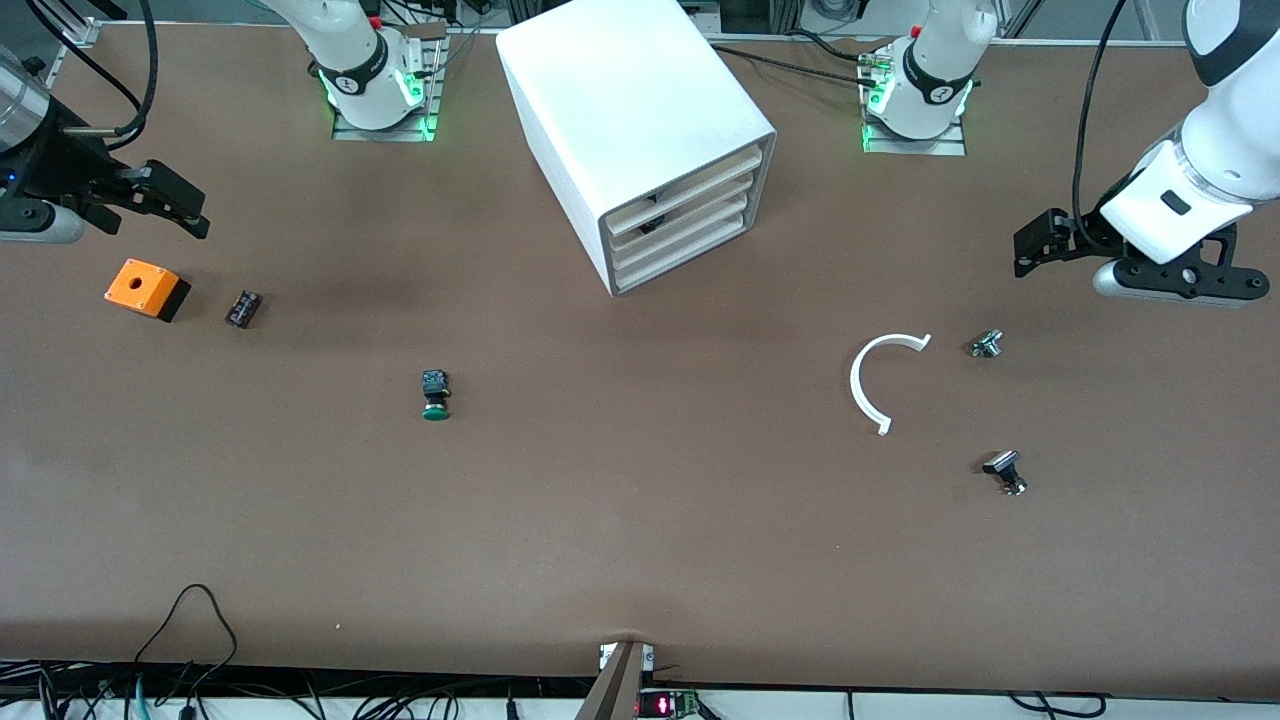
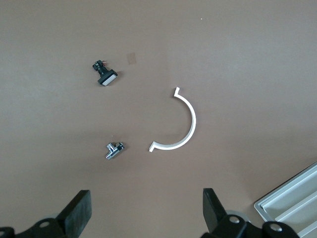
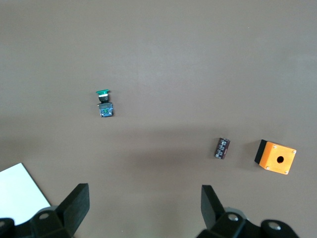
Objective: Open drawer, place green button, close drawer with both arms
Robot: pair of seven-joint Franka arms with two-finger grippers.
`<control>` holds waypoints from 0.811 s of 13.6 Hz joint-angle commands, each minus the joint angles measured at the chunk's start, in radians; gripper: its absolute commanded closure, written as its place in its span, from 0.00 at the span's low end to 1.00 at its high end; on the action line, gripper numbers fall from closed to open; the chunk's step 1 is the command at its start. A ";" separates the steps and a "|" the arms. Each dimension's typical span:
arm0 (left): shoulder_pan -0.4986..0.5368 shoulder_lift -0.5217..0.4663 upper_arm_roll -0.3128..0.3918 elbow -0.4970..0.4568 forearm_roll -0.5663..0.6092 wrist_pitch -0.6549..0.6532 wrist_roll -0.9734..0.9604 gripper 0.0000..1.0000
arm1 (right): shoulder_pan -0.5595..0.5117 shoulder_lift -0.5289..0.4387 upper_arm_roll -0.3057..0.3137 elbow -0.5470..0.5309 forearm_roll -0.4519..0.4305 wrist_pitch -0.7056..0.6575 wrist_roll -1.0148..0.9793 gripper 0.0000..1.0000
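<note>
The white cabinet [image 1: 640, 110] stands at the middle of the table near the robots' bases, its stacked beige-fronted drawers [image 1: 690, 215] all pushed in. A corner of it shows in the left wrist view [image 2: 292, 203] and in the right wrist view [image 3: 20, 193]. The green-capped button [image 1: 435, 395] lies on its side on the table, nearer to the front camera than the cabinet; it also shows in the right wrist view [image 3: 104, 103]. My right gripper [image 1: 185, 208] is open and empty, in the air above the orange box. My left gripper [image 1: 1032, 250] is open and empty, in the air at the left arm's end.
An orange box with a hole [image 1: 146, 288] and a small dark cylinder [image 1: 243, 308] lie at the right arm's end. A white curved strip [image 1: 880, 380] and two silver-and-black knobbed parts [image 1: 986, 344] [image 1: 1006, 470] lie at the left arm's end.
</note>
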 commanded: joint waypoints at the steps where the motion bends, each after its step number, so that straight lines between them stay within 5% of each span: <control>1: 0.001 0.015 -0.001 0.034 -0.010 -0.025 0.020 0.01 | 0.002 0.009 0.007 0.020 -0.027 -0.007 -0.007 0.00; 11: -0.002 0.012 -0.003 0.038 -0.021 -0.044 0.016 0.01 | 0.004 0.032 0.009 -0.004 -0.030 -0.049 -0.012 0.00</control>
